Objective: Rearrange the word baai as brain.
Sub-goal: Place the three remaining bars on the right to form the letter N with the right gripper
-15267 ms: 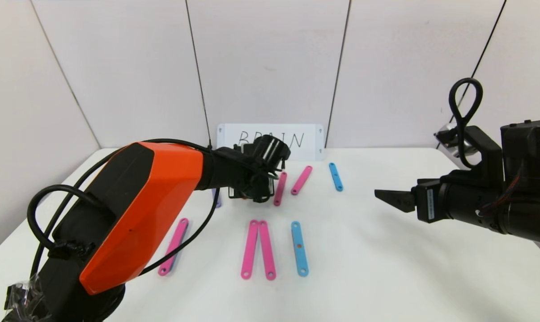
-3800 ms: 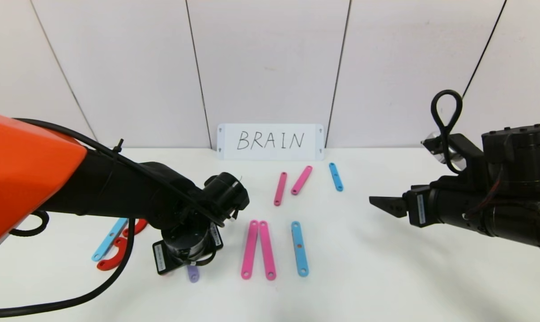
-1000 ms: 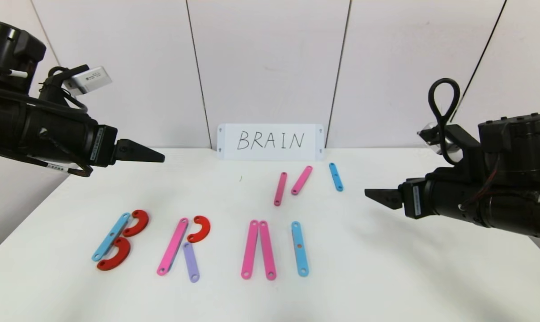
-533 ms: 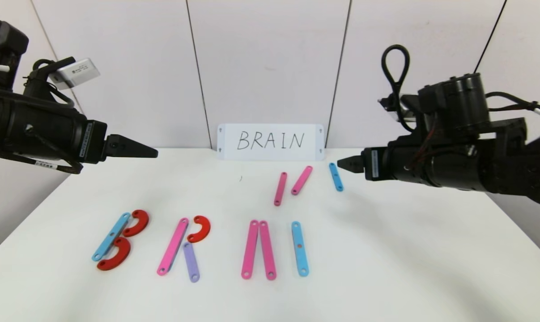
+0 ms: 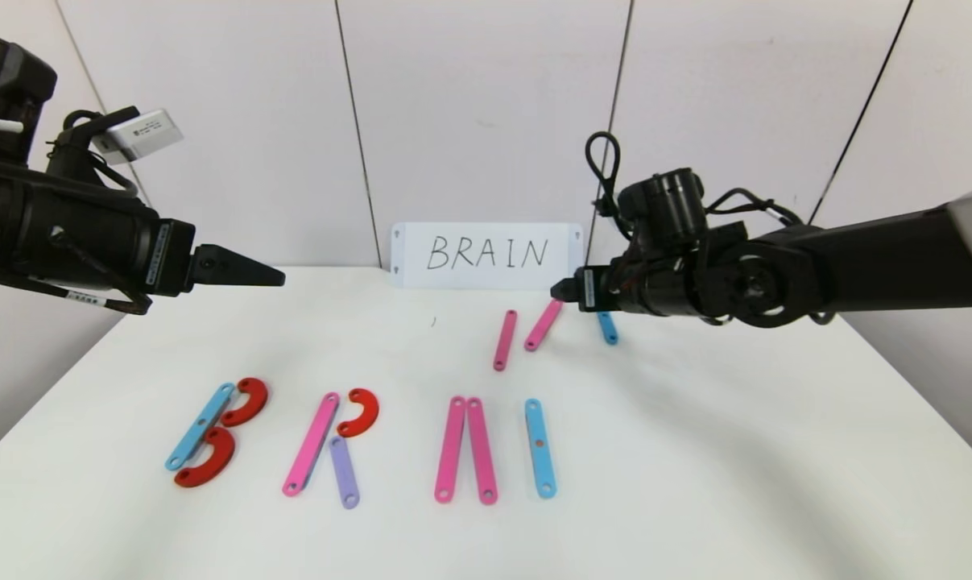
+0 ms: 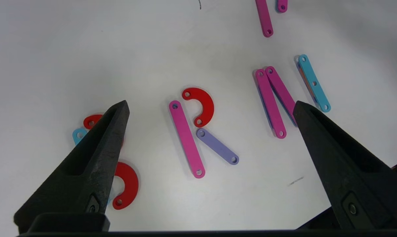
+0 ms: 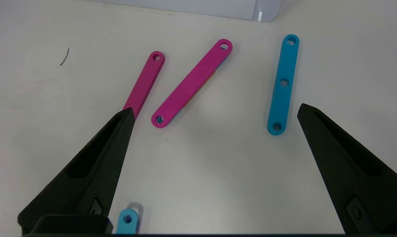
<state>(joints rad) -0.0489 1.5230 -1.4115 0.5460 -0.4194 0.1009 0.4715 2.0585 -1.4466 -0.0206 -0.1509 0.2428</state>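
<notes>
The word of flat plastic strips (image 5: pixel 357 443) lies along the near part of the white desk (image 5: pixel 695 483). From the left it reads: a B made of a blue strip (image 5: pixel 200 426) with two red half-rings (image 5: pixel 246 402), an R made of a long pink strip (image 5: pixel 312 443), one red half-ring (image 5: pixel 361 412) and a short purple strip (image 5: pixel 344 471), then two long pink strips (image 5: pixel 465 449) touching at their far ends with no crossbar, and a blue strip (image 5: pixel 539 447) as the I. Farther back, just short of the white card with handwritten BRAIN (image 5: pixel 487 254), lie three spare pieces: two pink strips (image 7: pixel 192 83) and a blue three-hole strip (image 7: pixel 282 85), none touching.

These strips look thin, stiff and light, probably slick on the smooth desk, so they will likely skid if nudged. Lying flat, they offer little edge; a pinch across the narrow width near the middle seems best.

The right gripper (image 7: pixel 214 148) hovers over the spare pieces, fingers wide apart and holding nothing, the longer pink strip and the blue strip between them in its wrist view. The left gripper (image 6: pixel 211 141) hangs raised at the far left, fingers equally spread and empty.
</notes>
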